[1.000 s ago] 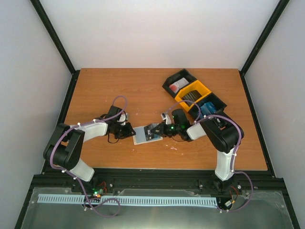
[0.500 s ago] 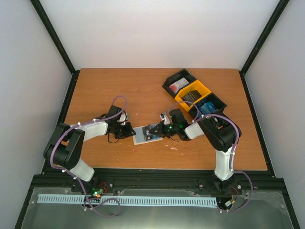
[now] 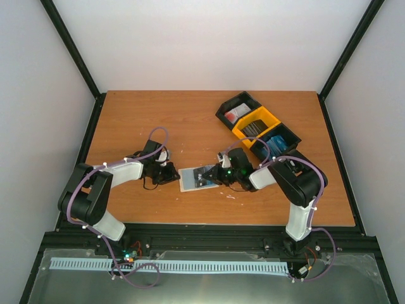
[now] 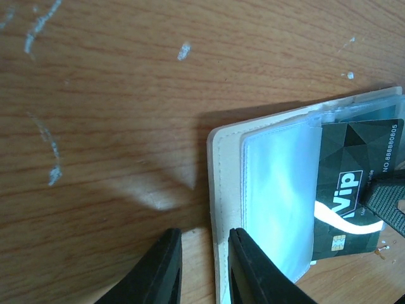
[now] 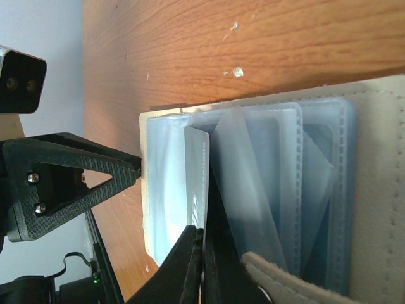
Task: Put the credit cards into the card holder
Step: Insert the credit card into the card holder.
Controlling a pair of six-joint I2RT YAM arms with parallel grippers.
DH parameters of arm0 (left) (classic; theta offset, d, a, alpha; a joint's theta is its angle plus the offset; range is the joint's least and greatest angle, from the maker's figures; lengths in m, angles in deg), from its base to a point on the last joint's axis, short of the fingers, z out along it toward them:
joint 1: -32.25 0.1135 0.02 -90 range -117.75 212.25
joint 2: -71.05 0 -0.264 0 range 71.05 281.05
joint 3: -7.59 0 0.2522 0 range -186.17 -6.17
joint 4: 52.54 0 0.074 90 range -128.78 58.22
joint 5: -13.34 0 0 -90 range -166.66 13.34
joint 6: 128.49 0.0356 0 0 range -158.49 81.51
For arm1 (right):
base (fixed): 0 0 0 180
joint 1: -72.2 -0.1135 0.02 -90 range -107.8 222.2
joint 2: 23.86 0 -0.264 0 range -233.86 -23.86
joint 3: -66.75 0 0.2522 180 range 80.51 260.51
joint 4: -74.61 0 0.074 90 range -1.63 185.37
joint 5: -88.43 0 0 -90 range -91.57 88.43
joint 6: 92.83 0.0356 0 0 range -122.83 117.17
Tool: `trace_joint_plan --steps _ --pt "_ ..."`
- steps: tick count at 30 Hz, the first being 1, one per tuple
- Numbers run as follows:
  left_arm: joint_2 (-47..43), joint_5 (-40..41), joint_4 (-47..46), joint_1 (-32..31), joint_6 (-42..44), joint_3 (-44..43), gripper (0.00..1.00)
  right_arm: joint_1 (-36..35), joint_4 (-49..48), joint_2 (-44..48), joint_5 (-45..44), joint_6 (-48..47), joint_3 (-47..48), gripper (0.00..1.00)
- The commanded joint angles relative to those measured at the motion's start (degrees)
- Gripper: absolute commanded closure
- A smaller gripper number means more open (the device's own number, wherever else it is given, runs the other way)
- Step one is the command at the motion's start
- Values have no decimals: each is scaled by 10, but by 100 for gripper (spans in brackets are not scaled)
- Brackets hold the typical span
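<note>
Black card (image 4: 355, 166) in right claw (image 5: 201, 237)

i see bright, even light; in the left wrist view the card holder (image 4: 224, 183) casts a soft shadow toward 9 o'clock, glare across its inside.

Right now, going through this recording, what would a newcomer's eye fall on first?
The black VIP card, pinched in the right gripper, has its leading edge at the clear sleeves of the open card holder in the middle of the table. The left gripper sits at the holder's left edge, fingers slightly apart. Next comes the yellow bin, flanked by black bins at the table's far right.
</note>
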Motion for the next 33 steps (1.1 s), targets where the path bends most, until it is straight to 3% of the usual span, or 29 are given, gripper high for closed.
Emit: trace_joint_plan --steps 1,18,33 --pt "13 10 17 -4 -10 11 78 -7 5 1 -30 6 -17 97" --pt "46 -15 0 -9 4 2 78 -12 -5 -67 27 39 25 97" --pt "59 19 12 -9 -12 -1 90 -5 57 30 -72 19 -28 97"
